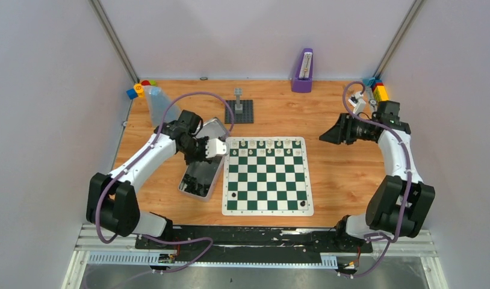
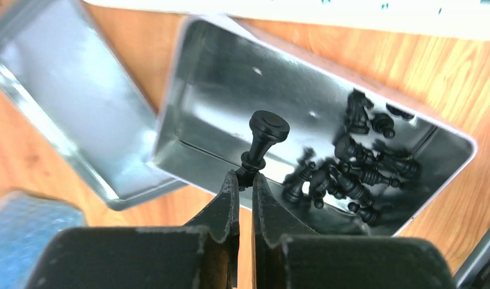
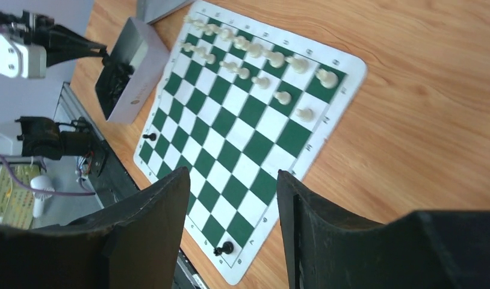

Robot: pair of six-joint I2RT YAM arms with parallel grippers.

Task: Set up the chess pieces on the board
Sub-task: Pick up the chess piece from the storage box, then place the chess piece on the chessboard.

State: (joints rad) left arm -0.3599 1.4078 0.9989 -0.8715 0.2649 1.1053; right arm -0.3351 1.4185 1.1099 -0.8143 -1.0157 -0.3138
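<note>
My left gripper (image 2: 245,177) is shut on a black chess piece (image 2: 265,141), pinching its narrow end so the round base faces the camera. It hangs over the open silver tin (image 2: 212,78), where several black chess pieces (image 2: 351,174) lie in a heap. In the top view the left gripper (image 1: 197,158) sits over the tin (image 1: 191,192), left of the board (image 1: 268,176). White pieces (image 1: 266,147) fill the board's two far rows. Single black pieces (image 1: 233,195) (image 1: 303,204) stand in its near corners. My right gripper (image 1: 324,137) hovers open and empty to the right of the board (image 3: 230,120).
The tin's lid (image 1: 212,129) lies beside it on the table. A dark baseplate with a grey brick tower (image 1: 238,109) stands behind the board. A purple box (image 1: 302,71) stands at the back. A clear plastic bag and coloured blocks (image 1: 139,89) (image 1: 378,90) occupy the back corners.
</note>
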